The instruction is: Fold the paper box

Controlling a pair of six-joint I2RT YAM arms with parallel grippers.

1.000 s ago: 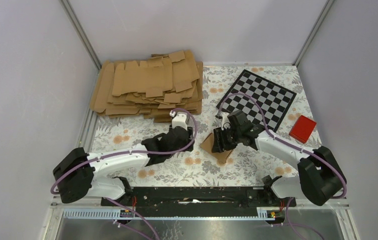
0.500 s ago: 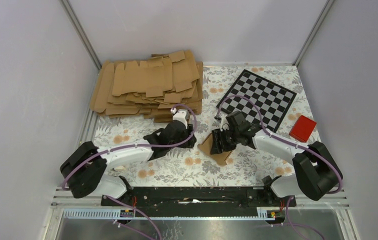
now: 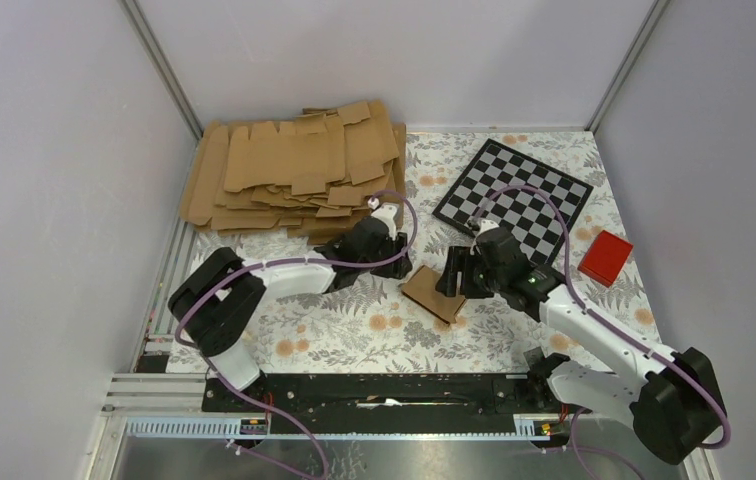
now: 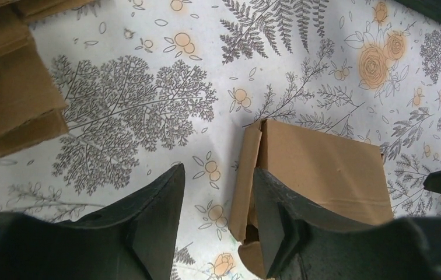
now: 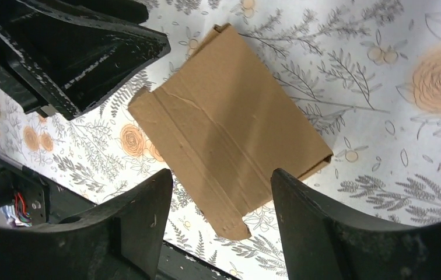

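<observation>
The paper box (image 3: 432,293) is a small brown kraft piece lying flattened on the flowered table, creases up, with a narrow flap at one edge. In the right wrist view the paper box (image 5: 230,122) lies below my right gripper (image 5: 223,174), which is open and touches nothing. In the top view my right gripper (image 3: 454,272) hovers at the box's far right edge. My left gripper (image 3: 400,262) is just left of the box, open. In the left wrist view the paper box (image 4: 317,169) sits beside my left gripper (image 4: 218,172), whose right finger (image 4: 276,216) overlaps the flap edge.
A big pile of flat brown cardboard blanks (image 3: 294,170) fills the far left, its edge (image 4: 8,99) near my left gripper. A checkerboard (image 3: 514,195) lies at the far right and a red block (image 3: 605,257) beside it. A black rail (image 3: 394,390) runs along the near edge.
My right gripper has opened and let go of the box, which now lies flat on the table. The left arm has stretched out to the right, up to the box.
</observation>
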